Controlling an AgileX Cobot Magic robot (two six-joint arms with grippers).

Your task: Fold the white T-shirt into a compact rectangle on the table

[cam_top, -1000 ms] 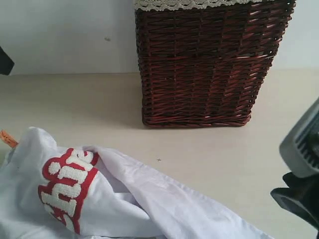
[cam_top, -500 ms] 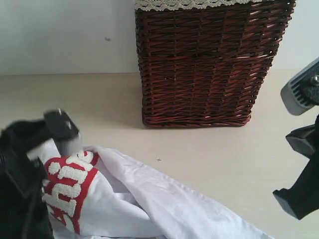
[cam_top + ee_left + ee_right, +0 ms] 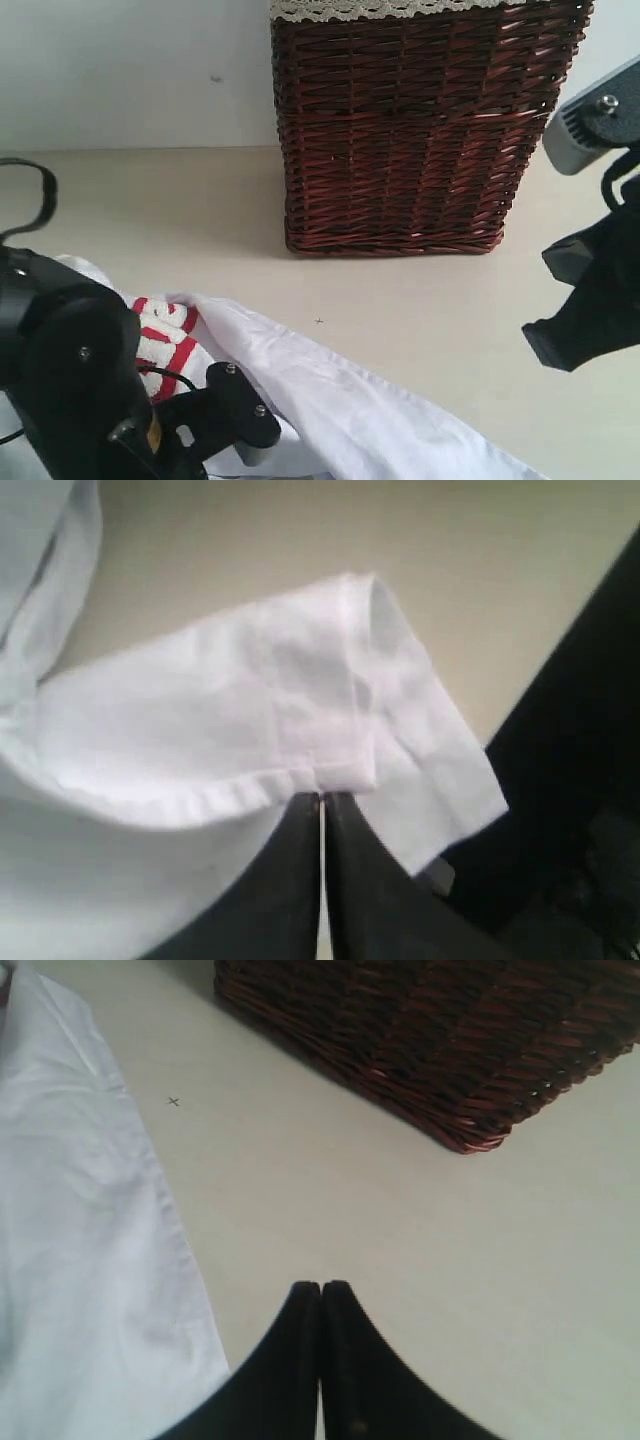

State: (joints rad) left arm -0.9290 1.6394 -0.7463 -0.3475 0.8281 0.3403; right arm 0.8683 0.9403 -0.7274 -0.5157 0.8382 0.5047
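The white T-shirt (image 3: pixel 340 410) lies crumpled on the table (image 3: pixel 440 300) at the front left, its red-outlined lettering (image 3: pixel 165 325) partly hidden behind my left arm (image 3: pixel 80 390). In the left wrist view my left gripper (image 3: pixel 322 798) is shut, its tips right at a sleeve hem of the T-shirt (image 3: pixel 220 720); no cloth shows between the fingers. My right gripper (image 3: pixel 321 1286) is shut and holds nothing, above bare table (image 3: pixel 450 1240) just beside the edge of the T-shirt (image 3: pixel 80 1240). In the exterior view the right arm (image 3: pixel 590 290) hangs at the right edge.
A dark red-brown wicker basket (image 3: pixel 420 130) with white lace trim (image 3: pixel 380 8) stands at the back centre against the pale wall; its corner (image 3: pixel 440 1050) is also near my right gripper. A small dark speck (image 3: pixel 319 321) marks the table.
My left arm has swung in from the left and come down over the shirt's lettered part. The right arm has moved back toward the basket and shifted inward. The shirt itself has barely moved.
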